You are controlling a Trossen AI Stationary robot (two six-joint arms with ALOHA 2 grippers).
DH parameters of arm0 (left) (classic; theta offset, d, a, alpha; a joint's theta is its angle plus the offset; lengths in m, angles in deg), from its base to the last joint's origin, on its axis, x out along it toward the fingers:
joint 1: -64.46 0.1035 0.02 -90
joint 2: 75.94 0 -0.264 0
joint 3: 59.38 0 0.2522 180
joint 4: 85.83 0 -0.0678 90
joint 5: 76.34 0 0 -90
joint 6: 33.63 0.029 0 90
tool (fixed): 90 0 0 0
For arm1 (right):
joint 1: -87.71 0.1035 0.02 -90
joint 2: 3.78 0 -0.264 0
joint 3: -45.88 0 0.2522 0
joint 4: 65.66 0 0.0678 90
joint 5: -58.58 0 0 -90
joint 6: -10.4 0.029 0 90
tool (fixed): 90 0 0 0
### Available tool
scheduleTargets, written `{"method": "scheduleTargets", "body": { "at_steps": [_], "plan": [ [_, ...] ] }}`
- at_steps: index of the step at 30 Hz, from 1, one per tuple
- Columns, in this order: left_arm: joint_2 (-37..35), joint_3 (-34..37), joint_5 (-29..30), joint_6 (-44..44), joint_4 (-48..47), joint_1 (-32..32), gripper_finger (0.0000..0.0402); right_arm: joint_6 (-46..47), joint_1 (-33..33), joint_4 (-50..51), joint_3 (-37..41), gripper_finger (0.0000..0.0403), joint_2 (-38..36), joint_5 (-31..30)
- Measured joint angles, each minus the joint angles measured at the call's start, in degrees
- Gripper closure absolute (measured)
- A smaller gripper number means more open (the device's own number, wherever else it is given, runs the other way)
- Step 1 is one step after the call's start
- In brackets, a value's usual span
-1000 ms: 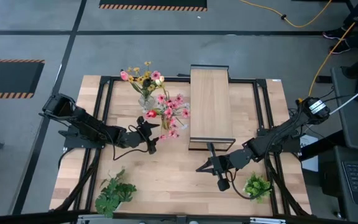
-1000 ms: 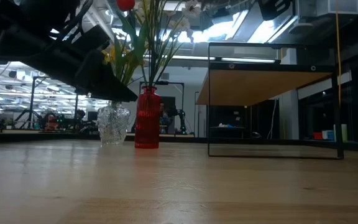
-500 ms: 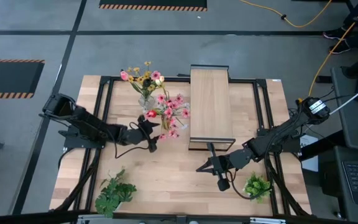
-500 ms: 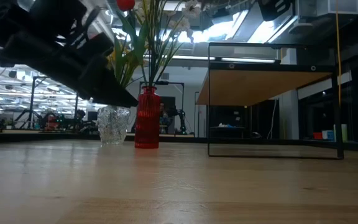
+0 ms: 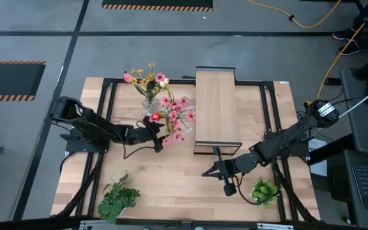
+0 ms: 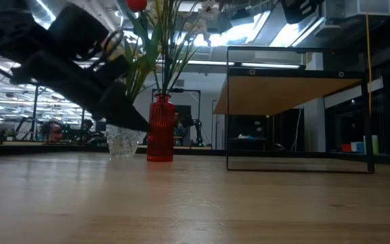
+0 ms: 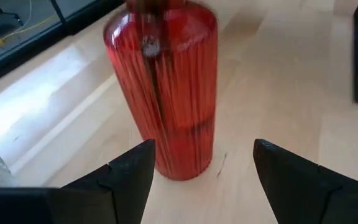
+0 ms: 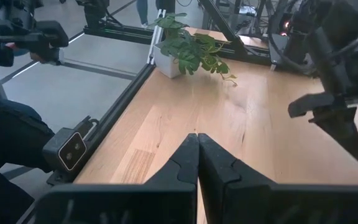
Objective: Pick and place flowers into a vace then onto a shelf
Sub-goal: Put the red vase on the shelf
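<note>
The long green-stemmed artificial flowers [image 5: 171, 114] with pink sprays, yellow daisies and a red rose stand upright in two vessels near the far left of the wooden tabletop [image 5: 171, 185]. One bunch rises from the small clear glass vase [image 6: 123, 140], the other from a ribbed red glass cylinder [image 7: 163, 87] just beside it. Both stand left of the narrow light-wood plank shelf [image 5: 216, 105] on its dark frame, apart from it.

The left gripper [image 5: 158, 135] sits low at the red cylinder with its dark fingers [image 7: 124, 176] spread wide, holding nothing; the cylinder's base shows between them. In the low view this arm crosses in front of the clear vase and hides part of it. The right gripper [image 8: 197, 163] rests over bare table in front of the shelf, fingers pressed together and empty.

Two bushy green leafy bunches [image 5: 117, 197] lie at the near edge. The right wrist view shows a dark-sleeved person [image 8: 5, 143] beside the table.
</note>
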Motion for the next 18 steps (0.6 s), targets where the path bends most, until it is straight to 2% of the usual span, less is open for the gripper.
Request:
{"method": "scheduleTargets", "body": {
  "at_steps": [10,18],
  "plan": [
    [11.6,0.0,-2.6,0.4,14.0,3.5,0.0139,0.1,0.0,0.0,0.0,0.0398,0.0,0.0],
    [16.0,0.0,-5.1,2.4,22.0,5.6,0.0139,0.0,0.0,0.0,0.0,0.0398,0.0,0.0]
  ]
}}
